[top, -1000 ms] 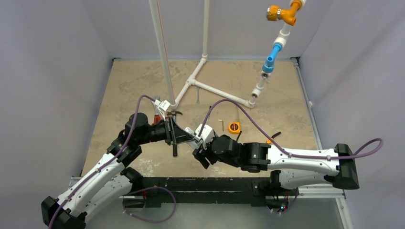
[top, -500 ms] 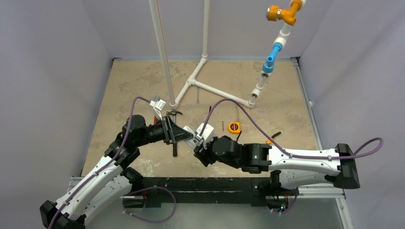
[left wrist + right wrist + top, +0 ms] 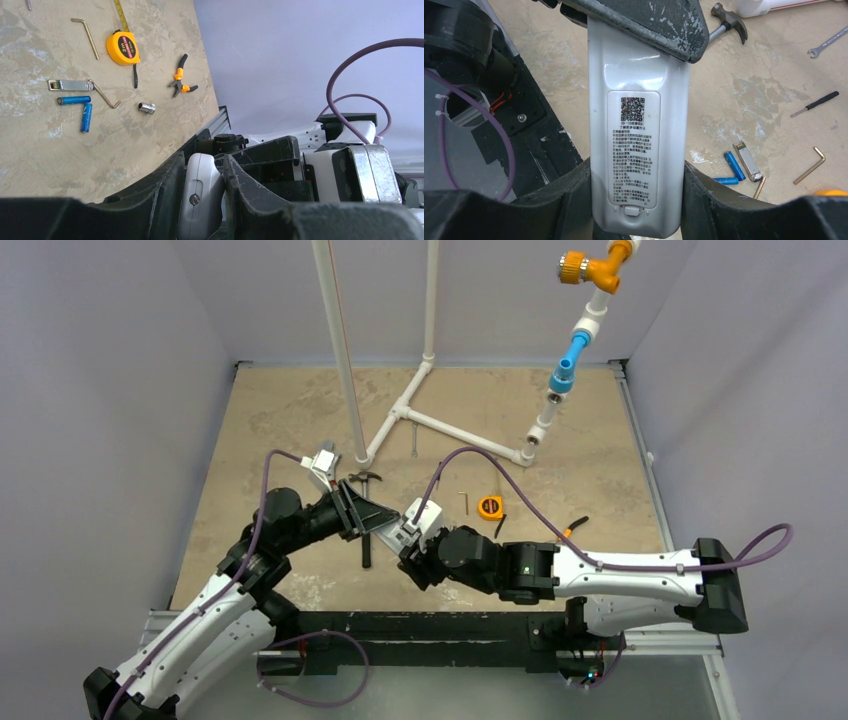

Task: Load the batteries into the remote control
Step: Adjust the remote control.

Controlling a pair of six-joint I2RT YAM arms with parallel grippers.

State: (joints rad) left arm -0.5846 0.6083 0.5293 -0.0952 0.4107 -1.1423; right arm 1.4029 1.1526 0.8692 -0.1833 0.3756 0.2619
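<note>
Two sets of fingers share the remote control (image 3: 634,100), held off the surface (image 3: 774,65), seemingly so its labelled back, cover apparently still on, can be worked; nearest, the right fingers (image 3: 569,195) clamp its long edges; beyond, the left fingers (image 3: 165,195) flank the other end, gripping or loosened I cannot tell; farther right, both batteries (image 3: 734,165) lie unloaded beside a hex key (image 3: 809,172).

The remote (image 3: 636,125) is slim and white, its back showing a QR-code label. It is held off the bench (image 3: 774,75), with the right fingers (image 3: 566,202) pressing its sides at one end and the left fingers (image 3: 649,25) clasping the other. Two blue batteries (image 3: 735,166) lie flat on the bench to the right of the right fingers — ends nearly meeting.
</note>
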